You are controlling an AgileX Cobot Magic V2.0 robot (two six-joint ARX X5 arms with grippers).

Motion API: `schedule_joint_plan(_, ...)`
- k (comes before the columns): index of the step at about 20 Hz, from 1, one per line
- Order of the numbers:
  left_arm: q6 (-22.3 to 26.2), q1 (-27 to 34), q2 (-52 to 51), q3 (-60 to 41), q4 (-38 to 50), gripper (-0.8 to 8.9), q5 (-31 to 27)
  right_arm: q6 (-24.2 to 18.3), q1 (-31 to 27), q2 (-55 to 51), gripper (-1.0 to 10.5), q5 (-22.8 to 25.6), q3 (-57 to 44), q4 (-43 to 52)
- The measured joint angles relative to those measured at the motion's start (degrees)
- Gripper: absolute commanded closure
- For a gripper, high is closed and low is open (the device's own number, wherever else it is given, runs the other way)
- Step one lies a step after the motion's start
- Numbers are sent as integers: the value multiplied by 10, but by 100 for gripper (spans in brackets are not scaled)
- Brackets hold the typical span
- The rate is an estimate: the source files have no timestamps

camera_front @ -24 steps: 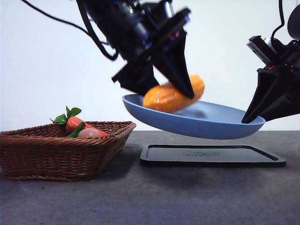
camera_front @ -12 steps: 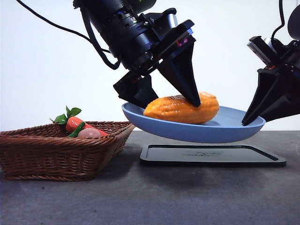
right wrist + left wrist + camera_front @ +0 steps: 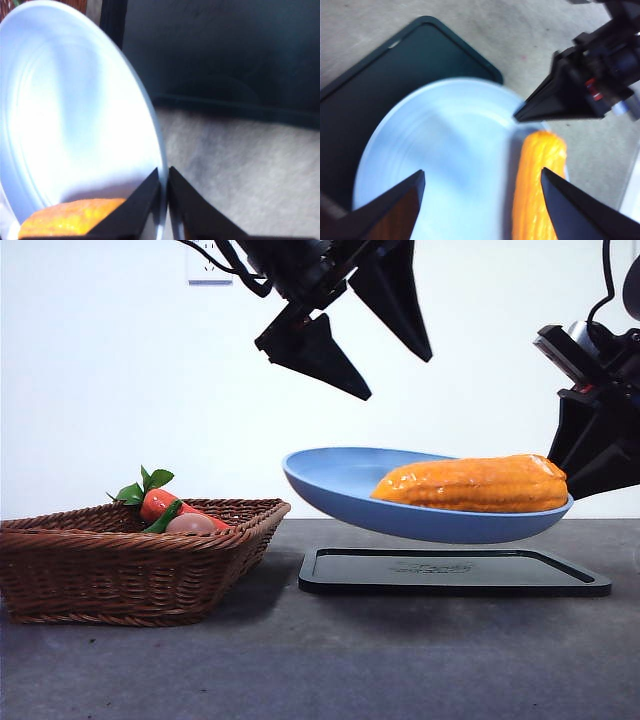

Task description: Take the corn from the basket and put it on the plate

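Right gripper [image 3: 164, 210]: jaws pinched on the right rim of the plate [image 3: 340, 490], holding it tilted in the air above the black tray [image 3: 450, 575]. Left gripper [image 3: 360, 335]: jaws spread and empty, above the plate's left half. Corn [image 3: 470, 485]: lying on the plate's low right side, long axis left-right, beside the right gripper; basket [image 3: 130, 560] at far left.

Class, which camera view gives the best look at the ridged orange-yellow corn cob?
The front view: the ridged orange-yellow corn cob shows full length, lying in the round light-blue plate. The left wrist view shows it blurred and cut by the edge. The right wrist view shows only a sliver beside the right gripper pinching the rim.
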Motion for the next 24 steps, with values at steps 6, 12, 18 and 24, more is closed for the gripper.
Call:
schedule_joint_plan(6,1,10,-1,2,-26,435,1,0,-34,28,945,19,57,2)
schedule_joint_plan(12,1,10,-32,2,-27,435,4,0,-43,146,945,30,169,-18)
schedule_joint_plan(18,1,10,-42,3,-29,435,4,0,-43,258,945,37,248,-36)
schedule_joint_plan(24,0,10,-42,3,-29,435,4,0,-43,293,945,58,250,-40)
